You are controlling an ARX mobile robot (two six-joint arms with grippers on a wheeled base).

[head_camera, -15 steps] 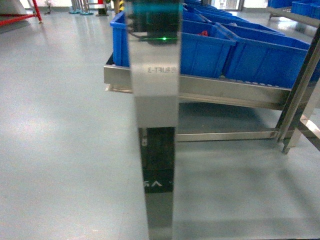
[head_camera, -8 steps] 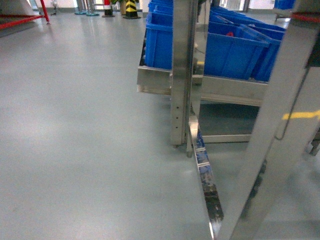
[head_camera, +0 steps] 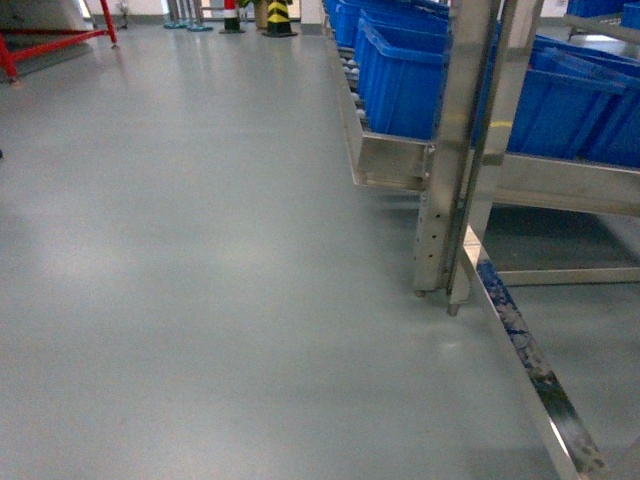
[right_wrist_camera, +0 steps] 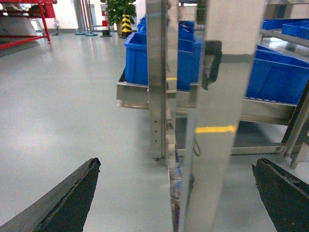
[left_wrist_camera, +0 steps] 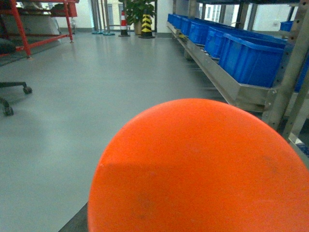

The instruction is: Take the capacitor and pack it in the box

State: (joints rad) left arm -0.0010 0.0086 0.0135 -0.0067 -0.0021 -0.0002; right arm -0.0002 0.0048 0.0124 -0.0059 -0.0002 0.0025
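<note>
1. Neither the capacitor nor the pale pink plastic box with the white lid shows in any view; where they sit can't be told from here.
2. Right tool: its two black fingertips stand wide apart at the bottom corners of the right wrist view, with nothing between them. It looks empty and carried ready for a later pick, my read.
3. Left tool: not visible. A big round orange object fills the lower part of the left wrist view, right up against the lens. Can't tell what it is, but the tool is partly closed, most likely on it.
4. Upright stainless steel rack post stands on the grey floor with a shiny steel rail running low along the floor from its foot.
5. Blue plastic crates sit in a row on the steel rack shelf, above the floor, probably as parts storage.
6. Far back: red metal frame and a yellow-black striped bollard, well apart from the rack.
7. Judgement: this is a travel phase; the left tool most likely has something picked already.
</note>
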